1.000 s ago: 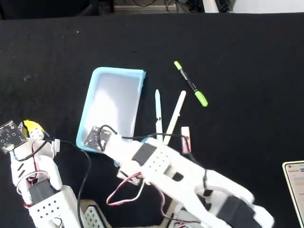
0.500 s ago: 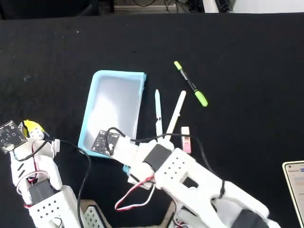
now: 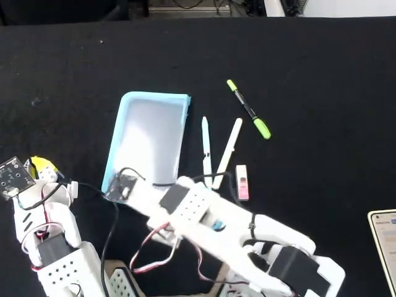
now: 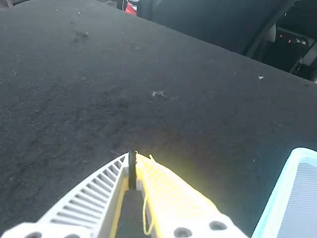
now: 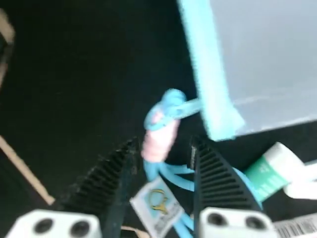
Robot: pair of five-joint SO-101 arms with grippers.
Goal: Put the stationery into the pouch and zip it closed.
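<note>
The light blue pouch lies flat left of centre. To its right lie a white-and-blue pen, a cream pen, a small pink piece and, farther back, a green highlighter. My right arm reaches over to the pouch's near end. In the right wrist view my right gripper is open, and the zip pull's blue cord with its pink bead hangs between the fingers beside the pouch's edge. My left gripper is shut and holds nothing over bare table left of the pouch.
A white device lies at the table's right edge. The black tabletop is open behind and to the right of the pens. A small paper tag dangles from the cord.
My right arm's wrist swung right, then back left along the pouch's near end. The pouch's near end shifted slightly. The left arm has not moved.
</note>
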